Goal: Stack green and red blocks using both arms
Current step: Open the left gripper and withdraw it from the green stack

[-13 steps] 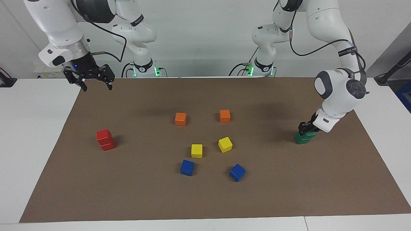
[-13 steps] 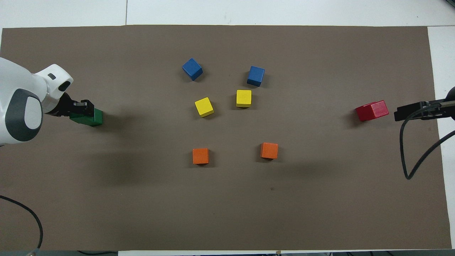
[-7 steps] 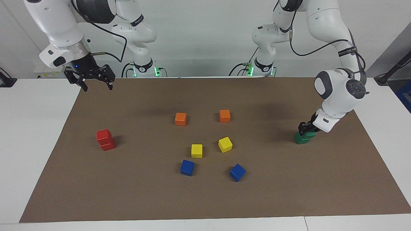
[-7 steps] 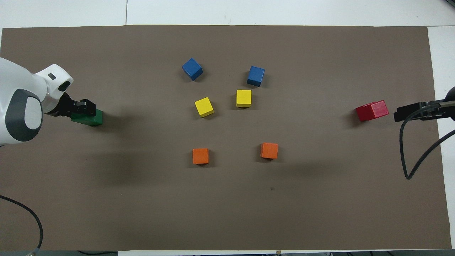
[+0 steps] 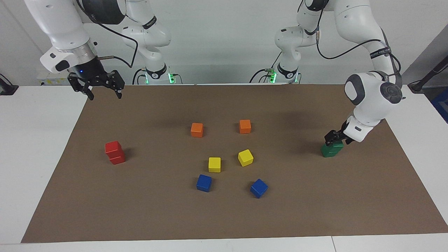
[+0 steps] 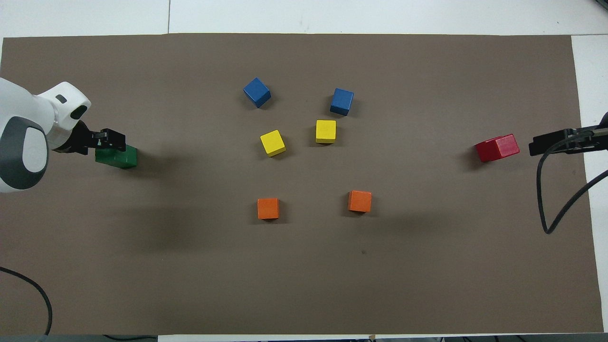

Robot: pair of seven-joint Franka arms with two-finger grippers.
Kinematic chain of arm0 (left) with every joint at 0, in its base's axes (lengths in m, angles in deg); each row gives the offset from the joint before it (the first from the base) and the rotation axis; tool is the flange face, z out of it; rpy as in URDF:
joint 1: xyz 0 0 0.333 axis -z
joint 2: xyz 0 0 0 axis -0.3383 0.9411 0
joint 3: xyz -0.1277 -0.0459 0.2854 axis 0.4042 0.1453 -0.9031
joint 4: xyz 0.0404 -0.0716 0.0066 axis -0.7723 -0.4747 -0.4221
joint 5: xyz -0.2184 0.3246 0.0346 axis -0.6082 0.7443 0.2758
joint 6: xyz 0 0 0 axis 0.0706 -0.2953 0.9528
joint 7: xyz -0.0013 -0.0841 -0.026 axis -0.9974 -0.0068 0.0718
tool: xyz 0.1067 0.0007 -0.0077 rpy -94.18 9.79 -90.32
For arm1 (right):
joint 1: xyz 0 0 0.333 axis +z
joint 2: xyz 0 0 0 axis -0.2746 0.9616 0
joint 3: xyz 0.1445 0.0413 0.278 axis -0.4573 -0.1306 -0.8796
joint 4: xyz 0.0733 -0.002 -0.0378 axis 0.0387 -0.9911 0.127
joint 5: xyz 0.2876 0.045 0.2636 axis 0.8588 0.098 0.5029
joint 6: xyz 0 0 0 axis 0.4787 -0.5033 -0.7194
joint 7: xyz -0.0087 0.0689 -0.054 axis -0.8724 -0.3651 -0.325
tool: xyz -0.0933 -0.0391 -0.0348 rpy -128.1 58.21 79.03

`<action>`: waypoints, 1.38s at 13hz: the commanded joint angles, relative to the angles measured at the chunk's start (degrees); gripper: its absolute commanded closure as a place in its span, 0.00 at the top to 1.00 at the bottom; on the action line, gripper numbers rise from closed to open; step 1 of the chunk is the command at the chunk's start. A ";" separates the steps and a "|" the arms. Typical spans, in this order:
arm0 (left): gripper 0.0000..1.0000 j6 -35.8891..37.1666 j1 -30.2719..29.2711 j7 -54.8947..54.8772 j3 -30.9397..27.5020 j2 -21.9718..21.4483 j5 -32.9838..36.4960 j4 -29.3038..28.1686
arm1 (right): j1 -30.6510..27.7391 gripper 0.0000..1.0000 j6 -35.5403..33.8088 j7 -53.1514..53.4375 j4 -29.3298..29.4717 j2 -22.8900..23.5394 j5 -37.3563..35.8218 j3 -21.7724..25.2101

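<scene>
Called for a slow, straight lift of the black two-finger left gripper [image 5: 335, 139], grip untellable, off the stacked glossy dark green cubes [image 6: 118, 157] at nine o'clock overhead, with the right gripper [image 5: 105, 96] spread, idle above the brown mat's right edge, bright red cubes [image 6: 496, 148] stacked at three.

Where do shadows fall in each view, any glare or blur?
Facing view: soft arm shadows darken the brown mat near the orange cubes; the red stack casts a short shadow.
Overhead view: broad smudges below the green stack.
No glare; cubes sharp in both.
</scene>
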State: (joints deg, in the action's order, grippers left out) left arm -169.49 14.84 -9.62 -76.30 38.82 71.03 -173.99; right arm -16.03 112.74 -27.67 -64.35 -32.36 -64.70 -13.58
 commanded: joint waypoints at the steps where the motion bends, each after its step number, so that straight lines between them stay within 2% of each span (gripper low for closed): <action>1: 1.00 5.73 -0.69 -1.10 -0.02 -4.58 -0.80 1.09 | 0.01 1.00 -1.10 0.80 1.71 0.80 0.35 0.46; 5: 1.00 15.40 -0.69 -1.10 0.06 -12.14 -0.80 1.27 | 0.01 1.00 -0.83 0.80 1.71 0.71 0.36 0.81; 9: 1.00 21.12 -0.69 -1.01 -0.02 -17.07 -0.80 1.44 | 0.01 1.00 -3.03 0.89 1.27 0.27 -0.17 1.07; 13: 1.00 23.94 -0.26 -1.10 -0.64 -17.43 -0.71 2.75 | -0.08 1.00 -3.91 0.89 1.01 0.01 -1.93 1.07; 16: 1.00 26.49 0.62 -1.10 -0.64 -14.37 -0.10 9.69 | -0.08 1.00 -4.61 0.89 1.01 0.01 -2.02 1.07; 18: 1.00 27.28 2.46 -1.10 -0.64 -13.74 0.08 10.67 | -0.08 1.00 -4.53 0.89 1.01 0.01 -2.02 1.07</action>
State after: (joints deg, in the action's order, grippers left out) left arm -144.65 15.44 -10.10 -76.48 22.68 71.03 -166.67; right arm -16.18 109.24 -27.66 -63.94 -32.34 -66.09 -12.72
